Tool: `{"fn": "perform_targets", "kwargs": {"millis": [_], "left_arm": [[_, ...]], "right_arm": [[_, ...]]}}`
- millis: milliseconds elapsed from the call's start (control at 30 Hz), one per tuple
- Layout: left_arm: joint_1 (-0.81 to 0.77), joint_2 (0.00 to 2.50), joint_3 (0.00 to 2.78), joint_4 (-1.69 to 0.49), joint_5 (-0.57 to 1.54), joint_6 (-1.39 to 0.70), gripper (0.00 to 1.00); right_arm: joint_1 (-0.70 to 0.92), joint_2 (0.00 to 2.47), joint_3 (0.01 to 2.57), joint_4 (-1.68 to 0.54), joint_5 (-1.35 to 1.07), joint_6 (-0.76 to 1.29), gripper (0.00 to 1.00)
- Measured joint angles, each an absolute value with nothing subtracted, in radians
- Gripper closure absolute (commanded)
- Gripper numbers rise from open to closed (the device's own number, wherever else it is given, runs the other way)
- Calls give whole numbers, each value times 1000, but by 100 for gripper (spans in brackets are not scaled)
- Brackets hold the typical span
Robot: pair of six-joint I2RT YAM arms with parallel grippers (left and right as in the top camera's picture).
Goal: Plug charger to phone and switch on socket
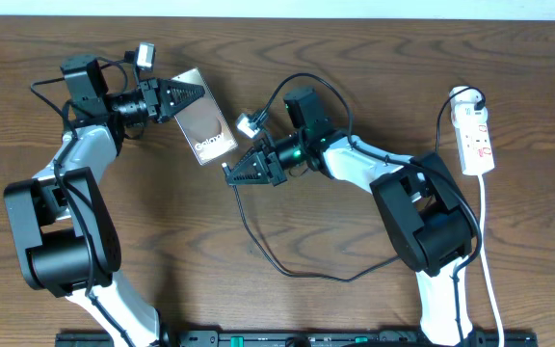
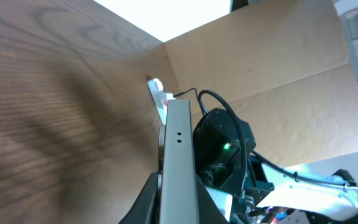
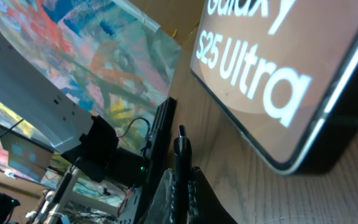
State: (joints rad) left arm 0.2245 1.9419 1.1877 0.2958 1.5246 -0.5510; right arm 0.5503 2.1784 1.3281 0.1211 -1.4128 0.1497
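charger [image 3: 180, 144] gripped by right pincer [image 1: 230, 173] | phone [image 1: 210, 125] gripped by left pincer [image 1: 189, 104] | socket [image 1: 477, 140] switches unreadable

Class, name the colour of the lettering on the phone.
White, on the phone, clearest in the right wrist view.

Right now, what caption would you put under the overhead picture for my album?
Left pincer grips the flat dark Galaxy phone; right pincer holds the thin black charger cable close beside it.
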Motion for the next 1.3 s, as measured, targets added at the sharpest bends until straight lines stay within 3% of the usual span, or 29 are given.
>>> {"fn": "perform_targets", "kwargs": {"millis": [1300], "left_arm": [[224,1942,1188,296,1525,-591,92]], "right_arm": [[553,2178,1328,183,-1360,227,99]]}}
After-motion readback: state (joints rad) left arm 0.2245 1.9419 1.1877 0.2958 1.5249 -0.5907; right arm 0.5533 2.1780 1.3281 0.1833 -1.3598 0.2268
